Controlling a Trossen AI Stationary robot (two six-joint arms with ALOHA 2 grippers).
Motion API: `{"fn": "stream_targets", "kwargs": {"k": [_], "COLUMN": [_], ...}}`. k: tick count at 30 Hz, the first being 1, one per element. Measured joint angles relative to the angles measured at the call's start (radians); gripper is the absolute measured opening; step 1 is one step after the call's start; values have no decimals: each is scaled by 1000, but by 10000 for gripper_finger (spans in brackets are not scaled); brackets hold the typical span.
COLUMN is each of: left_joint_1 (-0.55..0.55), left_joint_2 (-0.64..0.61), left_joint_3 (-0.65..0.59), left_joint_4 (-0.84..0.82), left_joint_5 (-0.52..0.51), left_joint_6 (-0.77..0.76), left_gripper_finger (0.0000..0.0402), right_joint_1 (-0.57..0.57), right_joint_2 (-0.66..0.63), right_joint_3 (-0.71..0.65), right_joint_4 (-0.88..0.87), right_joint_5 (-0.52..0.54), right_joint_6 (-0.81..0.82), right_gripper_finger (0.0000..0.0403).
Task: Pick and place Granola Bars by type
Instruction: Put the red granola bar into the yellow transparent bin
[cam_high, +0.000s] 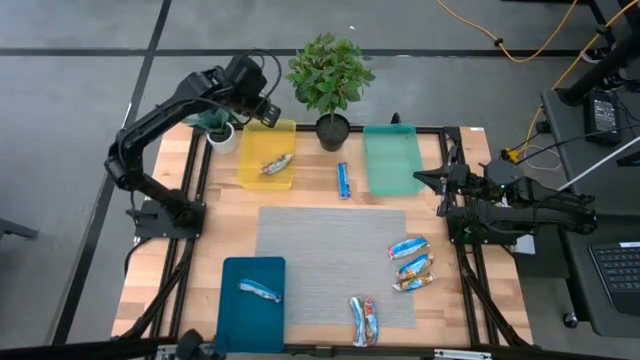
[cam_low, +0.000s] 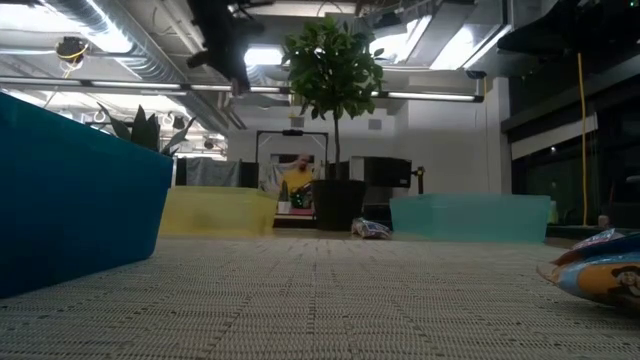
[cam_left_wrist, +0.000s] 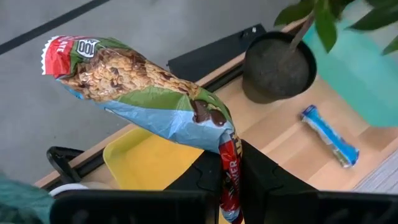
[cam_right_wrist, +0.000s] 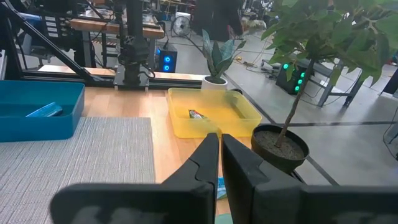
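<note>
Trays first: you've got a yellow tray (cam_high: 267, 155) at the far left of the table with one granola bar (cam_high: 277, 164) lying in it, a light green tray (cam_high: 390, 158) at the far right with nothing visible inside, and a dark teal tray (cam_high: 252, 300) at the near left holding one blue-wrapped bar (cam_high: 260, 290).

Your left gripper (cam_left_wrist: 231, 186) is up above the yellow tray's far end, fingers clamped on the red end of a held bar (cam_left_wrist: 143, 93) whose wrapper sticks out from the jaws; it's off the table.

Your right gripper (cam_right_wrist: 221, 152) sits at the table's right edge beside the green tray, fingers pressed together, holding nothing.

Loose on the table: a blue bar (cam_high: 343, 181) on the wood between the yellow and green trays, just in front of the potted plant (cam_high: 330, 85). Three bars (cam_high: 410, 258) lie near each other at the right side of the grey mat (cam_high: 320, 250), and two more bars (cam_high: 365, 320) lie side by side, touching, at its near edge.

A small white pot (cam_high: 222, 135) stands just left of the yellow tray, under the left arm.
</note>
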Motion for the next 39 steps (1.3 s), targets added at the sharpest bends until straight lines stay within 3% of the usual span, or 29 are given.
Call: {"fn": "stream_targets", "kwargs": {"k": [7, 16, 27, 39], "left_joint_1": [-13, -18, -16, 6], "left_joint_2": [116, 192, 196, 196], "left_joint_3": [-10, -144, -268, -450], "left_joint_4": [13, 102, 130, 272], "left_joint_5": [-3, 48, 36, 23], "left_joint_6": [47, 39, 37, -3], "left_gripper_finger": [24, 23, 24, 24], "right_joint_1": [0, 0, 0, 0], "right_joint_2": [0, 0, 0, 0], "right_joint_3": [0, 0, 0, 0], "right_joint_4": [0, -1, -2, -1], "right_joint_5": [0, 0, 0, 0], "right_joint_6": [0, 31, 25, 25], "right_gripper_finger": [23, 23, 23, 23]}}
